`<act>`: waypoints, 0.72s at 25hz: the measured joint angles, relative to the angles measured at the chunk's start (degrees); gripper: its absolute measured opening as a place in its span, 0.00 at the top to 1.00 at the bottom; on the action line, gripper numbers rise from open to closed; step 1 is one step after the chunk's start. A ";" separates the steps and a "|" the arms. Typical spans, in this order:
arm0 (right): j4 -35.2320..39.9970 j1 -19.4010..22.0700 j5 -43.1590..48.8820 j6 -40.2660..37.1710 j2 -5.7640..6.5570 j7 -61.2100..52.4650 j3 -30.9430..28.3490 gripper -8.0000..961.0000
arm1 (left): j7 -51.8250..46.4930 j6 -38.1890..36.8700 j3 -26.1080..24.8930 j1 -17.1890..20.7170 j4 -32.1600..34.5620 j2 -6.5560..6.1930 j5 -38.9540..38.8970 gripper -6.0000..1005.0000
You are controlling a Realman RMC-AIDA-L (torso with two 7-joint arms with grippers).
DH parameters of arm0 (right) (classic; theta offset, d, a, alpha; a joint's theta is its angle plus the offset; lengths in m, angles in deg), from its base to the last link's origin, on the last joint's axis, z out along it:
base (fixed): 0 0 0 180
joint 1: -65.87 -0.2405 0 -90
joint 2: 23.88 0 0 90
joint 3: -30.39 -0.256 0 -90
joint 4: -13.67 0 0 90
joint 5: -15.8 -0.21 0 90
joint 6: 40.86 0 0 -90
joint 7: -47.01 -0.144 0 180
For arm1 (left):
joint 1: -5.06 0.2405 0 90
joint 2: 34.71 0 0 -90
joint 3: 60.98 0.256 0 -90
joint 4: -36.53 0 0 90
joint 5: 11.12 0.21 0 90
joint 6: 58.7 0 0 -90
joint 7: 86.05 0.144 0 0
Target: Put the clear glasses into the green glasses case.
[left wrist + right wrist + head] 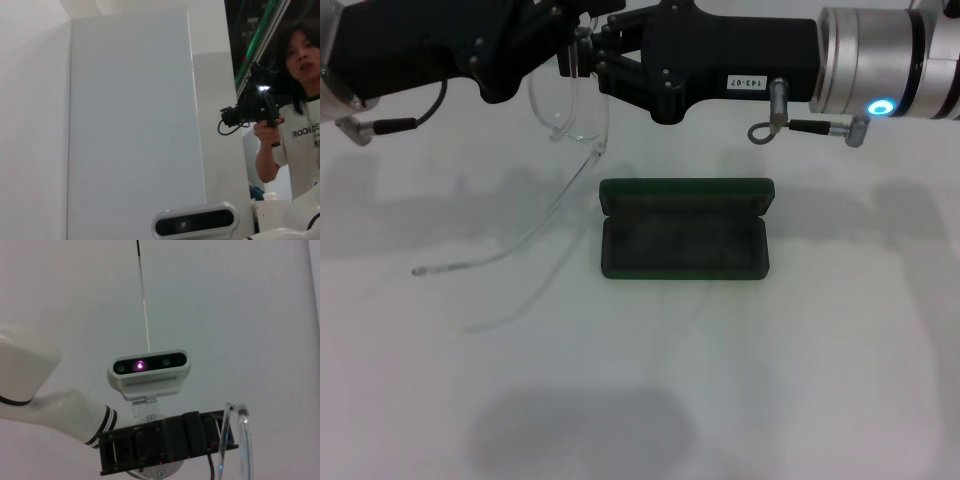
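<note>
We see both grippers meeting high over the table (800, 380), at the top of the head view. The left gripper (552, 58) and the right gripper (592, 52) are both clamped on the front of the glasses (570, 105), which hang between them in the air. The lens droops below the fingers, and the two long clear arms trail down and to the left, their tips well above the tabletop. The case (684, 228) sits open on the table below and to the right of the glasses, its lid standing up behind the tray.
</note>
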 joint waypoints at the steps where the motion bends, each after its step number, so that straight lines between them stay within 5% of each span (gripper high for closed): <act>1: 0.02 0.00 -0.02 -0.05 0.00 0.00 0.09 0.90 | 0.02 0.00 0.00 0.05 0.00 0.00 -0.02 0.96; 18: 1.32 3.82 -1.37 0.61 0.28 2.31 -3.51 0.90 | -0.04 -0.07 -0.03 0.94 0.34 -0.12 -0.34 0.96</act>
